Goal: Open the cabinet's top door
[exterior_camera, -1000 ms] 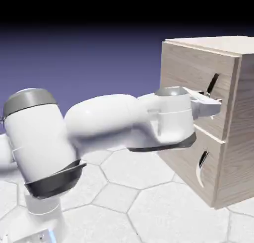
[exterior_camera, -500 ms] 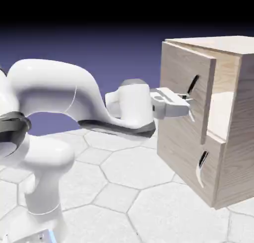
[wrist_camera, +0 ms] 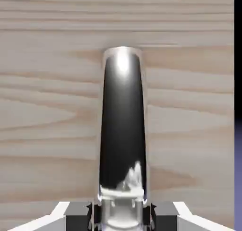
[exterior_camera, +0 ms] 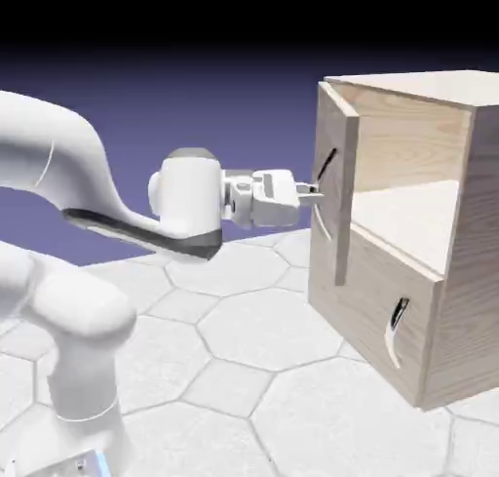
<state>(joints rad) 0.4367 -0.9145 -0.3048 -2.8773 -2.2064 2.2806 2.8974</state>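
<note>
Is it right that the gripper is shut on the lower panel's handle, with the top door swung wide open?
Not quite. The gripper is shut on the top door's handle, not the lower panel's handle, which hangs untouched, as the exterior view shows. The top door is swung only partly open.

White hexagon-tiled floor (exterior_camera: 253, 368), wood-grain cabinet (exterior_camera: 458, 299) standing on it, right side.

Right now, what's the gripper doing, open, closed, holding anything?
Gripper: shut on the top door's handle; the top door is swung partly open.
</note>
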